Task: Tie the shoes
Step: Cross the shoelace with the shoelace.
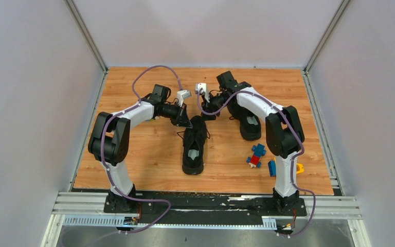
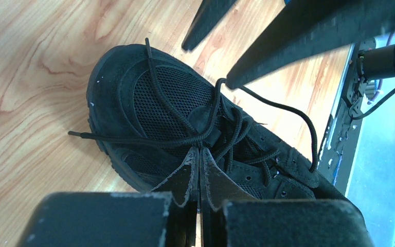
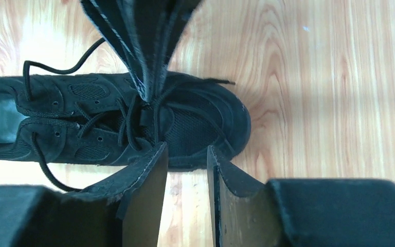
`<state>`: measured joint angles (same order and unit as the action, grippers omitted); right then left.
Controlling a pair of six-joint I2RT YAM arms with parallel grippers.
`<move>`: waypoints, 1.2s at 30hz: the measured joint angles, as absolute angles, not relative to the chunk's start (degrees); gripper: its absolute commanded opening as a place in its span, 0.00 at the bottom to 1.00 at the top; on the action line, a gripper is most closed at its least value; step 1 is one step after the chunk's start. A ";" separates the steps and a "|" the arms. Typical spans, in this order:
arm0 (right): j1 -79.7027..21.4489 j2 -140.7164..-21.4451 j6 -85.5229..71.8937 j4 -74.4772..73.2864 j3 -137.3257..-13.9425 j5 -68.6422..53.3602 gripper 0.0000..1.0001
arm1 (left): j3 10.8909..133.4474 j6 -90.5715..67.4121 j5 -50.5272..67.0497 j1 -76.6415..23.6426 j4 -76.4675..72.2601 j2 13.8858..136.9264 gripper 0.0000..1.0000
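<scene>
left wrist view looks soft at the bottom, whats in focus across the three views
Left wrist: the left gripper is blurred up close, the shoe sharp. Right wrist: the right gripper soft, laces crisp, table washed out at right. Top external: evenly lit, sharp, faint shadows.

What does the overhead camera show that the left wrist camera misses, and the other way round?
Only overhead: the second shoe and the toy blocks. Only the left wrist: the loose laces up close, with the left fingers shut, tips at them. Both: the middle shoe on the wooden table.
</scene>
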<state>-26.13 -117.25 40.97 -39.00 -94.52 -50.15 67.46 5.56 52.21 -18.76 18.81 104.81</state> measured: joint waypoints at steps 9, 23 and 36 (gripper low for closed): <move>-30.59 -117.58 59.57 -39.18 -94.54 -47.00 0.30 | 67.46 5.72 52.49 -18.76 18.85 104.81 0.03; -31.09 -118.96 71.11 -39.13 -94.54 -42.46 0.31 | 67.72 6.13 53.28 -18.76 19.07 104.81 0.03; -32.08 -118.96 72.93 -39.09 -94.54 -42.48 0.01 | 68.10 6.11 53.71 -18.76 19.07 104.81 0.04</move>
